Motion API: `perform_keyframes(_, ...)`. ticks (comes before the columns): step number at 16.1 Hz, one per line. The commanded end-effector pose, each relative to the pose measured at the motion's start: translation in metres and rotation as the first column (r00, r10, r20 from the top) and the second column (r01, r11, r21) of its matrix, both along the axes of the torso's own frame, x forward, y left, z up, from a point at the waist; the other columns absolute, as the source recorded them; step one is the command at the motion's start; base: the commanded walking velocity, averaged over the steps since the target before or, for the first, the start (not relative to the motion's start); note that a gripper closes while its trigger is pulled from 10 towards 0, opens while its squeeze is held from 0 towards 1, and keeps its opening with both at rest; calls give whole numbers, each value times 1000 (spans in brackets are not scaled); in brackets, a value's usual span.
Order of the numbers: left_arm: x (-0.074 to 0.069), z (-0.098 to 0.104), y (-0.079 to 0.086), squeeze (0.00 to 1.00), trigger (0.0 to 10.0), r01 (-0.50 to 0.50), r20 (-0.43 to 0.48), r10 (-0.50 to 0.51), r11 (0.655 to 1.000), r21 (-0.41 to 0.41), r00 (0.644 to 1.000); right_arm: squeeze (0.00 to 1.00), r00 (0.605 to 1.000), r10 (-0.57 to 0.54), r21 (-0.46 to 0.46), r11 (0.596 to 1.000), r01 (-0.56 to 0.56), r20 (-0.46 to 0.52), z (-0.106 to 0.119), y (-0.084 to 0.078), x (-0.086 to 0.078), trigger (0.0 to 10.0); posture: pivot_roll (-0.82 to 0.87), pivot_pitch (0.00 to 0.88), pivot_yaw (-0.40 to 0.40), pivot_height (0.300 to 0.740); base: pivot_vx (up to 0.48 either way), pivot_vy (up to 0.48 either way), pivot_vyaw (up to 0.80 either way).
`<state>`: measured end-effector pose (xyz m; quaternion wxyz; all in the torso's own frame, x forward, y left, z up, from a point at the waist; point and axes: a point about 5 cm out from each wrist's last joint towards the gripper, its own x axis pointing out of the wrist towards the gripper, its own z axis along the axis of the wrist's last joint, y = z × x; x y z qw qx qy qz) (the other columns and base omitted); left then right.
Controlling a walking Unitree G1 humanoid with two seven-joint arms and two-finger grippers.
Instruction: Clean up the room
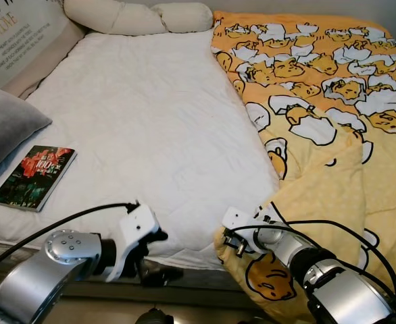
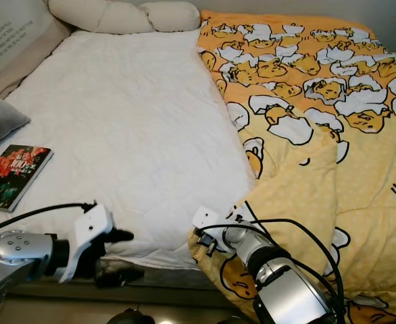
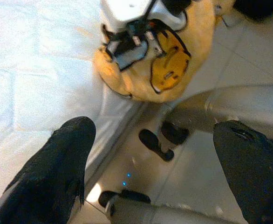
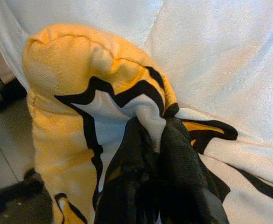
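- Your right gripper (image 4: 157,140) is pinched shut on a fold of the yellow quilted duvet with the black-outlined cartoon egg print (image 1: 333,135), right at its near corner by the foot of the bed (image 1: 137,121). The bite is thin, just a ridge of cloth between the black fingers, so a hard pull could slip it free.
- The duvet lies bunched over the right half of the white mattress cover, with its near corner drooping off the edge toward the tiled floor (image 3: 229,60). Drag it sideways too low and that corner sweeps the floor (not what you want in a clean-up).
- Your left gripper (image 3: 150,163) hangs wide open, holding nothing, just off the bed's near edge. It sits near the right wrist, so watch the black cables (image 1: 333,226) looping over the right arm: crossing arms could snag them.
- The dark glossy paperback book with the red cover art (image 1: 34,177) lies on the white sheet at the left, beside the grey pillow (image 1: 5,125). Spread the duvet across now and you bury it, or nudge it off the edge.
- The cream bolster pillows (image 1: 137,17) at the head are well clear.
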<state>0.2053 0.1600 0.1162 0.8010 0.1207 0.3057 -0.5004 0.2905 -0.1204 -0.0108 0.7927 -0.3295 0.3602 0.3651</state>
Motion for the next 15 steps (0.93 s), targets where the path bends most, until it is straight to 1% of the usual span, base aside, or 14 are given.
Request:
perform_keyframes(1,9,5,6,0,10000,-49,47,49,999,4,998,0,1000,-24,103,994,25,-11,5,4,3,0,122,0,15,740,0,0,0)
perform_keyframes(2,10,6,6,0,10000,-55,52,55,998,3,997,0,1000,-26,130,991,28,-14,6,6,3,0,122,0,15,740,0,0,0)
perform_keyframes(3,13,7,7,0,10000,-66,65,66,998,2,996,0,999,-38,215,976,44,-35,10,10,5,0,121,0,15,740,0,0,0)
perform_keyframes(4,16,8,9,0,10000,-80,79,80,997,2,994,0,998,-9,310,950,28,-62,14,16,4,0,119,0,17,740,0,0,0)
perform_keyframes(5,18,8,10,0,10000,-87,86,87,996,3,992,0,996,28,376,927,7,-88,16,22,3,0,117,0,21,740,0,0,0)
perform_keyframes(6,21,8,11,0,10000,-97,97,96,995,6,991,0,978,160,512,856,-69,-136,23,34,-5,0,115,0,27,740,0,0,0)
perform_keyframes(7,22,8,12,0,10000,-98,100,97,995,7,990,0,945,286,623,771,-129,-158,32,43,-12,0,111,0,33,740,0,0,0)
perform_keyframes(8,22,8,12,0,10000,-97,100,95,995,6,990,0,931,329,663,734,-146,-159,37,46,-15,0,110,0,34,740,0,0,0)
perform_keyframes(9,22,9,10,0,10000,-84,98,83,997,2,992,0,881,448,756,627,-188,-153,54,53,-23,0,104,0,42,740,0,0,0)
perform_keyframes(10,22,9,9,0,10000,-72,94,72,997,-2,993,0,842,519,795,569,-212,-146,65,55,-28,0,101,0,45,740,0,0,0)
perform_keyframes(12,20,9,6,0,10000,-49,83,49,999,-9,995,0,773,619,839,488,-239,-140,80,57,-39,0,98,0,50,740,0,0,0)
perform_keyframes(13,16,8,4,0,10000,-22,68,23,1000,-15,997,0,699,700,867,430,-251,-146,92,56,-50,0,96,0,51,740,0,0,0)
perform_keyframes(14,14,8,3,0,10000,-6,59,7,1000,-18,998,0,635,756,885,395,-248,-159,98,56,-59,0,97,0,52,740,0,0,0)
perform_keyframes(15,14,7,3,0,10000,-3,59,4,1000,-17,998,0,633,759,861,416,-292,-152,97,57,-65,0,98,0,51,740,0,0,0)
